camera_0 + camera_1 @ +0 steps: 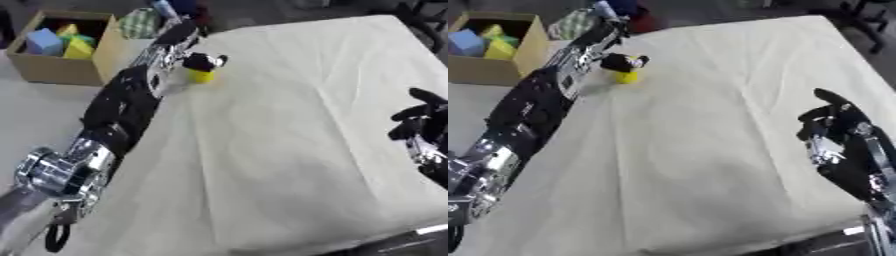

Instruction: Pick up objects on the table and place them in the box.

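**Left hand on the yellow block**

The left hand's [199,62] fingers are spread open at a yellow block [202,76] at the table's [297,125] far left edge. The box [61,70] stands beyond, holding coloured blocks [61,42]. The right hand [833,125] hovers at right, fingers relaxed.

This looks like a robot test room or lab rather than a home. A plain table [289,150] is draped in a creased, cream-coloured cloth [710,140], the kind laid out for trials, and an open cardboard box [61,65] of bright foam-like blocks [61,42] (blue, yellow, green) stands on a pale surface beside it. Beyond the table's far edge lies a dark grey floor [262,12] with black legs of chairs or stands [864,20] at the upper right corner.
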